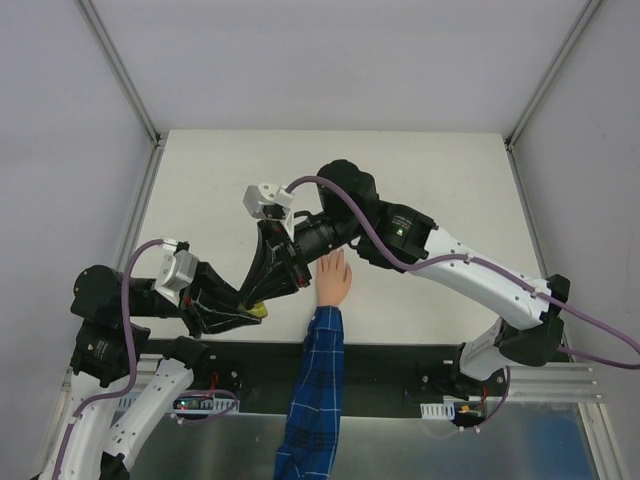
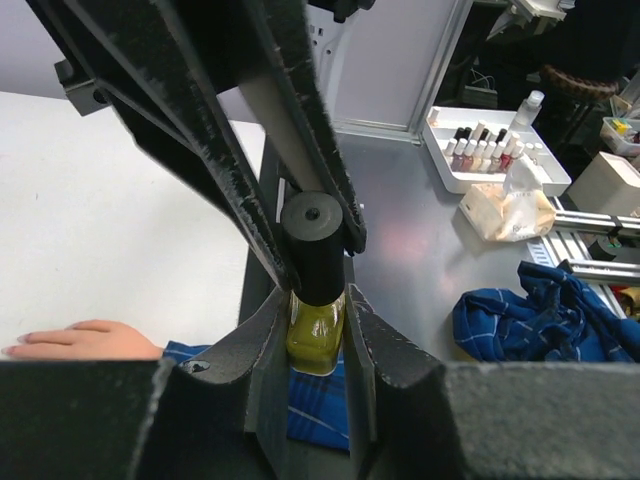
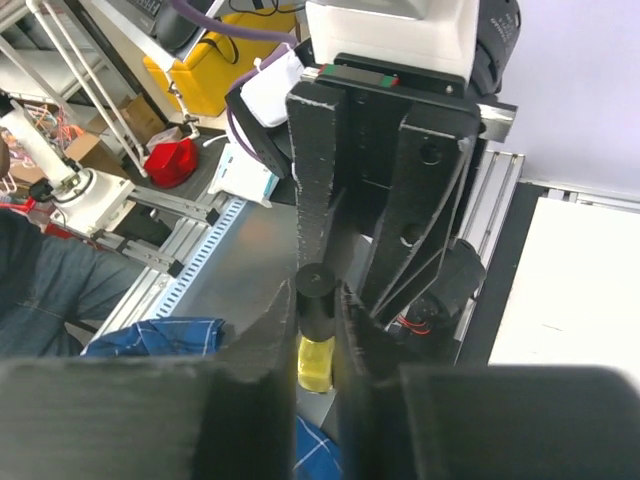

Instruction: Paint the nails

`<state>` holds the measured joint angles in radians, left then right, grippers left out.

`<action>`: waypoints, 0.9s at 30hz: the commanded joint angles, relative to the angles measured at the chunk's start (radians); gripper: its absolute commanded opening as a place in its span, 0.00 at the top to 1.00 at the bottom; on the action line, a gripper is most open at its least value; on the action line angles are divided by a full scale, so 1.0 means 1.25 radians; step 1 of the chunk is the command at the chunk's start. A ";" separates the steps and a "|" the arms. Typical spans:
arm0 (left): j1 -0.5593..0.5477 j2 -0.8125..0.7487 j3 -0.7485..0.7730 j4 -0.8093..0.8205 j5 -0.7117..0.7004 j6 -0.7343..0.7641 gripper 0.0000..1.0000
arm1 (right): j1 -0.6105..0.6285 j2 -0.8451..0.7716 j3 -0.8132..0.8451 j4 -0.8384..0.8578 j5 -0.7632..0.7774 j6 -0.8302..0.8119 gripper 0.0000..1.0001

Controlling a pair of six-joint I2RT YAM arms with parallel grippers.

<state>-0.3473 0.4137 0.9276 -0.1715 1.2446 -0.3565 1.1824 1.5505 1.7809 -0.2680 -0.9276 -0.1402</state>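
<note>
Nails (image 2: 22,340) on mannequin hand (image 1: 333,278), palm down on white bench (image 1: 420,180) near front edge, plaid sleeve (image 1: 318,370) hanging off; nails barely resolvable. Just left: polish bottle (image 2: 315,345) clamped tight in left hand (image 1: 250,308); right hand (image 3: 318,322) nearly closed around black cap (image 2: 312,250), apparently gripping

Items I can see from my remote station:
- white table top (image 1: 430,190), evenly lit
- pale grey enclosure walls (image 1: 300,60) on three sides
- aluminium corner posts (image 1: 120,75)
- grey metal bench (image 2: 420,250) carrying a white tray (image 2: 440,150) of small bottles and a crumpled blue cloth (image 2: 545,320)
- yellow bin (image 3: 215,75) farther off
</note>
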 commanded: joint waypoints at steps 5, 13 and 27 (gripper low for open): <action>0.001 -0.013 0.059 -0.014 -0.172 0.020 1.00 | 0.003 -0.098 -0.084 0.022 0.183 -0.042 0.99; 0.001 -0.005 0.069 -0.117 -0.485 0.177 1.00 | 0.351 -0.193 -0.168 0.072 1.429 -0.266 0.99; 0.001 -0.008 0.050 -0.130 -0.332 0.183 1.00 | 0.363 -0.170 -0.048 -0.075 1.262 -0.191 0.45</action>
<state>-0.3580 0.4271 0.9928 -0.3496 0.8104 -0.1154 1.6867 1.4925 1.7256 -0.2485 0.8139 -0.3618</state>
